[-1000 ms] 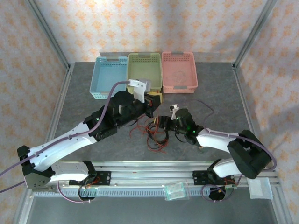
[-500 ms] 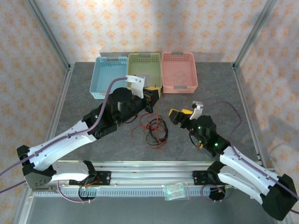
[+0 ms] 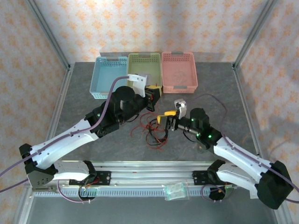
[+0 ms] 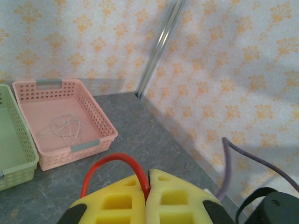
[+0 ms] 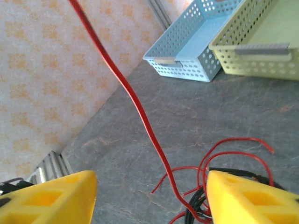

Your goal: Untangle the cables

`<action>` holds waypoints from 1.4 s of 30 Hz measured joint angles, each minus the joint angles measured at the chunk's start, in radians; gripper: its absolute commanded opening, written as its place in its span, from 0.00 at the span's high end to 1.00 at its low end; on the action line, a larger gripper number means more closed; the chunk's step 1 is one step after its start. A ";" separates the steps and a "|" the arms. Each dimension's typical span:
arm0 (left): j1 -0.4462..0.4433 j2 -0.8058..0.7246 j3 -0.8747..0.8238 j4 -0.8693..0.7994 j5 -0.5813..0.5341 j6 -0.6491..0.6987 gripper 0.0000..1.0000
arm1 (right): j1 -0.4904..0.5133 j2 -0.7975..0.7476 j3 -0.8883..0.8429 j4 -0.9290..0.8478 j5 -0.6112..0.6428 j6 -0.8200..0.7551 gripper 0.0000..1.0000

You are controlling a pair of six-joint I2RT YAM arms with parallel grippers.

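Top external view: the tangle of red and black cables [image 3: 153, 129] lies on the table [image 3: 219, 84] between the arms. The left gripper [image 3: 154, 97] hangs above it and the right gripper [image 3: 164, 122] is just beside it.

Left wrist view: the pads [image 4: 121, 200] are pinched on a red cable [image 4: 112, 159]. A pale cable [image 4: 65, 128] lies in the pink basket [image 4: 93, 144].

Right wrist view: the jaws stand wide, with the red cable running taut between them down to the knot. It would be best to close low near the knot, then draw apart slowly.
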 measured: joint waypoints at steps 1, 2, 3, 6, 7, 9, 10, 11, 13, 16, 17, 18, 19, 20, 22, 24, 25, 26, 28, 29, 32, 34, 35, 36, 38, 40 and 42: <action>0.000 0.000 0.000 0.000 0.001 0.000 1.00 | 0.000 0.019 0.000 0.020 -0.002 0.010 0.44; 0.000 0.000 0.000 0.000 0.003 0.000 1.00 | 0.000 0.032 -0.001 0.037 -0.002 0.017 0.44; 0.000 0.000 0.000 0.000 0.009 0.000 1.00 | 0.000 0.048 -0.003 0.060 -0.005 0.027 0.45; 0.000 0.000 0.000 0.000 0.016 0.000 1.00 | 0.000 0.093 -0.014 0.137 -0.026 0.060 0.49; 0.000 0.000 0.001 0.000 0.017 0.000 1.00 | 0.000 0.110 -0.020 0.167 -0.037 0.075 0.51; 0.000 0.000 0.006 -0.001 0.020 0.002 1.00 | 0.000 0.144 -0.032 0.218 -0.055 0.098 0.53; 0.000 0.001 0.013 -0.002 0.020 0.005 1.00 | 0.000 0.164 -0.039 0.244 -0.064 0.113 0.53; 0.000 0.001 0.018 -0.001 0.020 0.008 1.00 | 0.000 0.182 -0.044 0.263 -0.071 0.124 0.54; 0.000 0.001 0.030 0.000 0.020 0.011 1.00 | 0.000 0.215 -0.056 0.301 -0.080 0.146 0.54; 0.000 0.001 0.048 0.000 0.020 0.021 1.00 | 0.000 0.261 -0.070 0.344 -0.090 0.169 0.55; 0.000 0.001 0.053 -0.001 0.020 0.024 1.00 | 0.000 0.278 -0.070 0.355 -0.093 0.175 0.56; 0.000 0.001 0.058 0.001 0.020 0.026 1.00 | 0.000 0.294 -0.070 0.365 -0.098 0.178 0.57; 0.000 0.001 0.061 0.001 0.020 0.026 1.00 | 0.000 0.304 -0.070 0.373 -0.100 0.183 0.57; 0.000 0.001 0.065 0.001 0.020 0.027 1.00 | 0.000 0.317 -0.071 0.382 -0.103 0.187 0.59; 0.000 0.004 0.078 -0.001 0.022 0.027 1.00 | 0.000 0.338 -0.075 0.401 -0.105 0.196 0.60; 0.000 0.008 0.100 0.002 0.027 0.029 1.00 | 0.000 0.362 -0.081 0.423 -0.105 0.208 0.60; 0.000 0.008 0.105 0.005 0.031 0.030 1.00 | 0.000 0.375 -0.082 0.430 -0.101 0.212 0.61; 0.000 0.009 0.110 0.007 0.035 0.031 1.00 | 0.000 0.393 -0.082 0.440 -0.100 0.218 0.61; 0.000 0.008 0.117 0.011 0.042 0.031 1.00 | 0.000 0.431 -0.082 0.456 -0.092 0.232 0.61; 0.000 0.009 0.119 0.011 0.043 0.031 1.00 | 0.000 0.453 -0.083 0.467 -0.090 0.238 0.61; 0.000 0.008 0.120 0.011 0.046 0.031 1.00 | 0.000 0.515 -0.083 0.502 -0.086 0.264 0.61; 0.000 0.009 0.122 0.011 0.049 0.031 1.00 | 0.001 0.545 -0.085 0.524 -0.082 0.277 0.62; 0.000 0.010 0.127 0.010 0.050 0.031 1.00 | 0.001 0.559 -0.085 0.533 -0.078 0.285 0.62; 0.000 0.011 0.137 0.010 0.051 0.031 1.00 | 0.001 0.570 -0.085 0.539 -0.075 0.288 0.62; 0.000 0.011 0.158 0.009 0.051 0.034 1.00 | 0.001 0.584 -0.087 0.545 -0.070 0.295 0.62; 0.000 0.011 0.192 0.008 0.051 0.043 1.00 | 0.001 0.597 -0.087 0.548 -0.066 0.299 0.62; 0.000 0.011 0.230 0.006 0.055 0.051 1.00 | 0.001 0.611 -0.087 0.549 -0.059 0.303 0.63</action>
